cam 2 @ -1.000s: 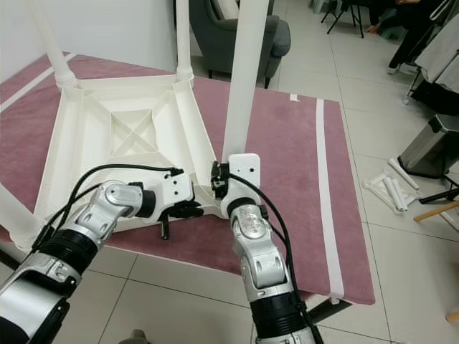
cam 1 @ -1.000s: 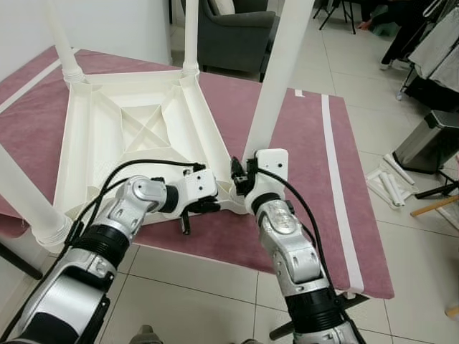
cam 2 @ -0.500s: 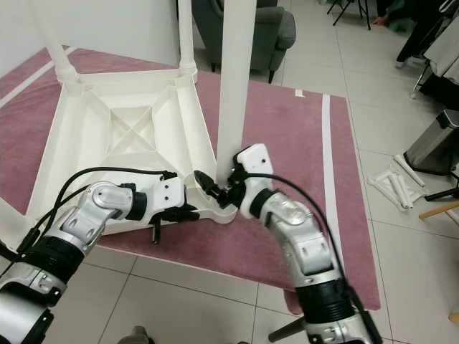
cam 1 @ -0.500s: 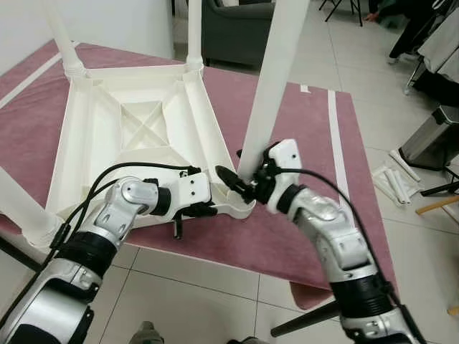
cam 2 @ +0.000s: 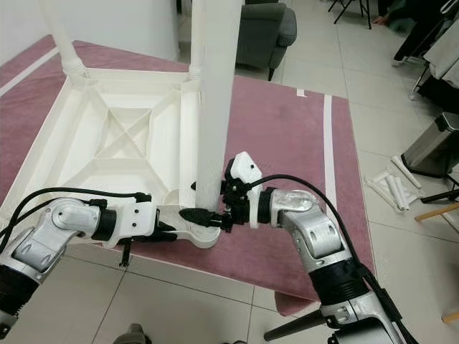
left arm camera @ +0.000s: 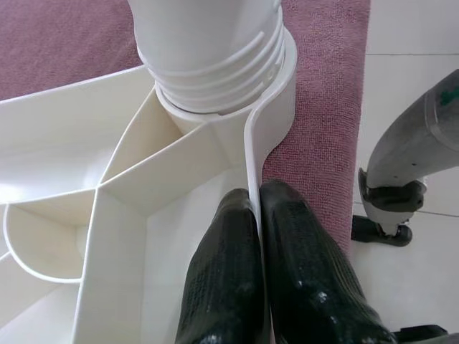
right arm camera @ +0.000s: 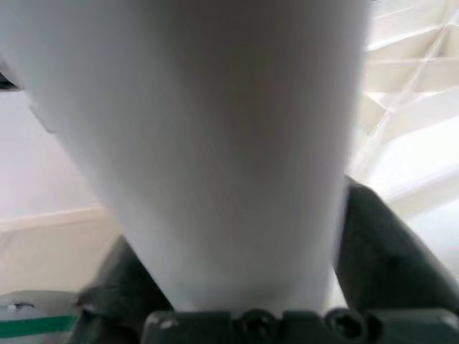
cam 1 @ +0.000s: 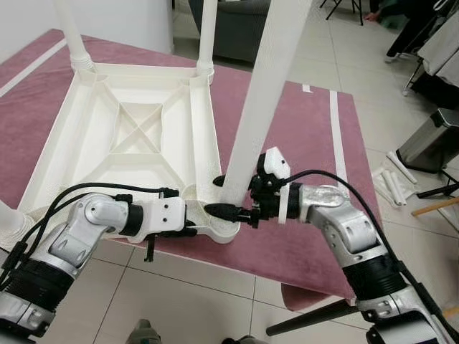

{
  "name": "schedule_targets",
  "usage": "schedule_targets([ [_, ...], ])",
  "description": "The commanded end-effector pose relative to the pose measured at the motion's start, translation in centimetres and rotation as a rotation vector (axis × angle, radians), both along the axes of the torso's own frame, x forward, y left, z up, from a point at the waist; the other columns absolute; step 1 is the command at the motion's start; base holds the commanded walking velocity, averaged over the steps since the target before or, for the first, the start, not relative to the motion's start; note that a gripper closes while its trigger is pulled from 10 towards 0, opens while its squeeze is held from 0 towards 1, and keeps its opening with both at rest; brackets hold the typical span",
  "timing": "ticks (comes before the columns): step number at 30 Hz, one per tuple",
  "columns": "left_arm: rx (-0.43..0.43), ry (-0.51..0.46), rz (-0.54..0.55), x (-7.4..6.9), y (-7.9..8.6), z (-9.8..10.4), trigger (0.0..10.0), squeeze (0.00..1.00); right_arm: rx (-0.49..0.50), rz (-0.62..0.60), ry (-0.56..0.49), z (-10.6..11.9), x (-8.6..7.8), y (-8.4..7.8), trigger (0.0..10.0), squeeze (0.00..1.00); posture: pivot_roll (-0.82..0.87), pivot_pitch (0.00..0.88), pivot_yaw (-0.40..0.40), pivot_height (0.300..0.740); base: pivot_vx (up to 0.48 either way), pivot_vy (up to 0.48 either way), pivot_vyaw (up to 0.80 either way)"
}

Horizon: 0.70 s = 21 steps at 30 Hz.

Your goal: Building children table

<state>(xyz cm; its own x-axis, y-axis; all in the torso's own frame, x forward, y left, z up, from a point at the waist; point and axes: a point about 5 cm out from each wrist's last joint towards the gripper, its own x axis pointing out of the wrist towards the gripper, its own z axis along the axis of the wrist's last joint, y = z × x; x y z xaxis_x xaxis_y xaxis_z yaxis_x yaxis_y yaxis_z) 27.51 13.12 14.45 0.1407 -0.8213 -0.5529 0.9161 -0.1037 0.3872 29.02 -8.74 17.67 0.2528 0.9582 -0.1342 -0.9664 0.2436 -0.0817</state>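
Table leg (cam 1: 262, 100), top cut off, in right end effector (cam 1: 233, 197); left end effector (left arm camera: 258, 236) pinching frame rim (left arm camera: 252, 154)

A mauve cloth (cam 1: 301, 136) with a pale stripe near its right edge covers the tabletop. Beyond it stands a dark grey armchair (cam 2: 264, 29). On the tiled floor (cam 1: 373, 79) to the right sit a metal bin (cam 1: 430, 140) and a few loose white tubes (cam 1: 393, 185).

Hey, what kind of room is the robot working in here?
Probably a home living area: a grey armchair stands on the tiled floor behind the work surface, and a metal pedal bin sits to the robot's right. The upturned white children's table rests on a mauve cloth.
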Motion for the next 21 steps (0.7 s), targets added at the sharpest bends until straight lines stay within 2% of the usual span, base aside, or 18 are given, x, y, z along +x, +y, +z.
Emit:
schedule_targets([
  [1,0.007,0.022,-0.165,-1.0,-0.9,1.1,0.0,0.0,-0.01,-0.054,0.001,-0.3,0.6,-0.1,2.1,0.0,0.24,0.041,-0.083,0.74,0.0,0.0,0.0],
  [2,-0.015,0.021,-0.143,-0.6,-1.2,1.1,0.0,0.0,-0.01,-0.133,0.005,-0.8,1.1,0.1,0.0,0.0,0.24,0.041,-0.086,0.74,0.0,0.0,0.0],
  [4,-0.015,0.021,-0.143,-0.6,-1.2,1.1,0.0,0.0,-0.01,-0.133,0.005,-0.8,1.1,0.1,0.0,0.0,0.24,0.041,-0.086,0.74,0.0,0.0,0.0],
  [6,-0.078,0.014,-0.085,0.4,-2.1,1.5,0.0,0.0,-0.02,-0.354,0.037,-2.0,2.3,0.0,0.0,0.0,0.24,0.044,-0.083,0.74,0.0,0.0,0.0],
  [7,-0.078,0.014,-0.085,0.4,-2.1,1.5,0.0,0.0,-0.02,-0.354,0.037,-2.0,2.3,0.0,0.0,0.0,0.24,0.044,-0.083,0.74,0.0,0.0,0.0],
  [8,-0.114,0.007,-0.049,1.2,-2.7,1.8,0.0,0.0,-0.021,-0.498,0.047,-2.6,2.8,-0.2,0.0,0.0,0.23,0.046,-0.078,0.74,0.0,0.0,0.0],
  [9,-0.114,0.007,-0.049,1.2,-2.7,1.8,0.0,0.0,-0.021,-0.498,0.047,-2.6,2.8,-0.2,0.0,0.0,0.23,0.046,-0.078,0.74,0.0,0.0,0.0],
  [10,-0.145,0.001,-0.02,1.9,-3.4,2.0,0.0,0.0,-0.015,-0.617,0.055,-3.1,3.0,-0.3,0.0,0.0,0.23,0.046,-0.077,0.74,0.0,0.0,0.0],
  [12,-0.145,0.001,-0.02,1.9,-3.4,2.0,0.0,0.0,-0.015,-0.617,0.055,-3.1,3.0,-0.3,0.0,0.0,0.23,0.046,-0.077,0.74,0.0,0.0,0.0],
  [14,-0.182,-0.002,0.011,3.0,-4.6,2.4,0.0,0.0,-0.002,-0.901,0.068,-3.9,3.4,-0.8,0.0,0.0,0.22,0.047,-0.07,0.74,0.0,0.0,0.0],
  [15,-0.182,-0.002,0.011,3.0,-4.6,2.4,0.0,0.0,-0.002,-0.901,0.068,-3.9,3.4,-0.8,0.0,0.0,0.22,0.047,-0.07,0.74,0.0,0.0,0.0],
  [16,-0.19,0.0,0.015,3.4,-5.3,2.4,0.0,0.0,0.014,-1.072,0.082,-4.3,3.5,-1.3,0.0,0.0,0.22,0.047,-0.066,0.74,0.0,0.0,0.0],
  [17,-0.19,0.0,0.015,3.4,-5.3,2.4,0.0,0.0,0.014,-1.072,0.082,-4.3,3.5,-1.3,0.0,0.0,0.22,0.047,-0.066,0.74,0.0,0.0,0.0],
  [18,-0.205,0.007,0.021,4.0,-6.2,2.4,0.0,0.0,0.038,-1.308,0.107,-5.0,3.0,-1.8,0.0,0.0,0.21,0.047,-0.06,0.74,0.0,0.0,0.0],
  [21,-0.207,0.009,0.024,4.1,-6.4,2.4,0.0,0.0,0.042,-1.362,0.12,-5.3,2.9,-1.8,0.0,0.0,0.21,0.047,-0.06,0.74,0.0,0.0,0.0],
])
